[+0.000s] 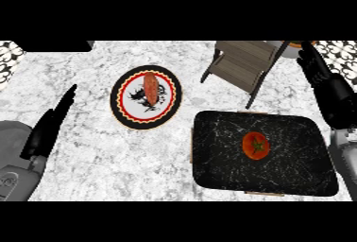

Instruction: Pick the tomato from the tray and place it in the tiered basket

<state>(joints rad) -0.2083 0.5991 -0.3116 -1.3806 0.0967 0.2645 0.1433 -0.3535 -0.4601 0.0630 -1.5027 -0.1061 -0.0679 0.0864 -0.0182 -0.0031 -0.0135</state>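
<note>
Glossy round red tomato (255, 145), green star-shaped calyx, sits near centre of black marbled rounded-rectangle tray (216, 175), lower right of frame. Tiered basket (241, 66), flat brownish-grey wooden shelf on thin dark metal legs, upper right, just above tray. Round plate (124, 116), black rim, red scalloped ring, white centre, holds oblong reddish-brown sausage-like item (150, 83), centre-left. White-grey veined marble counter (90, 156). Left hand (52, 120), left edge, fingers straight, released. Right hand (327, 80), right edge, fingers straight, holding nothing.
</note>
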